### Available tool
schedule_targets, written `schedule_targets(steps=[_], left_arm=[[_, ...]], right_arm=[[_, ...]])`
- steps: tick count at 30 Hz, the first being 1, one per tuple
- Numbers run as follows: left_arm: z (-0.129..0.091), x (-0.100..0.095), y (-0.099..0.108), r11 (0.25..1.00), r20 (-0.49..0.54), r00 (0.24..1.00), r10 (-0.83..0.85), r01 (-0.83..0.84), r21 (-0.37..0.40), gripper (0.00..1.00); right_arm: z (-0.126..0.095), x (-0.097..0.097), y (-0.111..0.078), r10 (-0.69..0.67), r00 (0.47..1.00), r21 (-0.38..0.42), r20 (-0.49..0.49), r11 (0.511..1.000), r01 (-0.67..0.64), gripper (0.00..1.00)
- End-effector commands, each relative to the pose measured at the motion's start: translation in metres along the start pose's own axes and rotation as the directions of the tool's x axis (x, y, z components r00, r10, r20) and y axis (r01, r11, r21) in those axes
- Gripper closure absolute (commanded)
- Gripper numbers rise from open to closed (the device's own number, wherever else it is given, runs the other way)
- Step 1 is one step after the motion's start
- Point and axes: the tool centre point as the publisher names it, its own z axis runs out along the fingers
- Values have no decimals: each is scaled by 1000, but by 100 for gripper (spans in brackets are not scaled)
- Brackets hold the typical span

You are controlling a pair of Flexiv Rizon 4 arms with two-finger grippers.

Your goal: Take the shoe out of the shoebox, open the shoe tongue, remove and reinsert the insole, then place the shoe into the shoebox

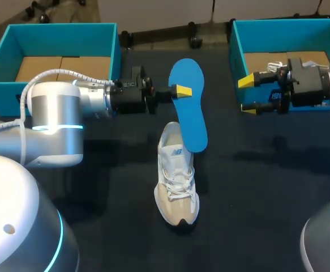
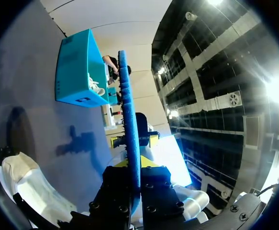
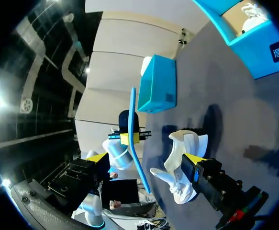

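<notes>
One insole (image 1: 190, 116) sits clamped in the left gripper (image 1: 181, 90), shoe (image 1: 177, 181) beneath it; right gripper (image 1: 247, 95) stands open, empty, well aside.

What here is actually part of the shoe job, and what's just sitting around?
Part of the job: blue insole, gripped by the left claw; white shoe; right claw, open; left shoebox or right shoebox, I cannot tell which.
Lying about: the other box; the white item inside the right shoebox.
</notes>
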Motion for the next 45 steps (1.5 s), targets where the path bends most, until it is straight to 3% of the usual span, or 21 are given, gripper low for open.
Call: schedule_targets(steps=[1,5,9,14,24,34,36,37,38,41,43,45], left_arm=[[0,0,1,1000,0,1000,0,0,2,100],[0,0,1,1000,0,1000,0,0,2,100],[-3,4,2,980,-66,980,186,-190,-53,100],[-6,9,-1,932,-79,933,352,-357,-68,100],[-11,21,-6,741,-110,738,665,-671,-26,100],[-12,23,-5,320,-88,317,945,-947,30,100],[-12,25,-8,238,-76,235,969,-971,31,100],[-12,25,-8,238,-76,235,969,-971,31,100],[-14,27,-10,162,-77,160,984,-986,27,100],[-17,32,-14,44,-72,42,997,-998,32,100],[-18,35,-16,13,-70,10,997,-999,42,100],[-20,39,-17,-90,-81,-93,992,-995,43,100]], right_arm=[[1,0,1,1,1000,1,2,1000,-1,0],[1,0,1,1,1000,1,2,1000,-1,0],[1,0,1,1,1000,1,2,1000,-1,0],[1,0,1,1,1000,1,2,1000,-1,0],[1,0,1,1,1000,1,2,1000,-1,0],[1,0,1,1,1000,1,2,1000,-1,0],[1,0,1,1,1000,1,2,1000,-1,0],[1,0,1,1,1000,1,2,1000,-1,0],[1,0,1,1,1000,1,2,1000,-1,0],[1,0,1,1,1000,1,2,1000,-1,0],[1,0,1,1,1000,1,2,1000,-1,0],[1,0,1,1,1000,1,2,1000,-1,0]])
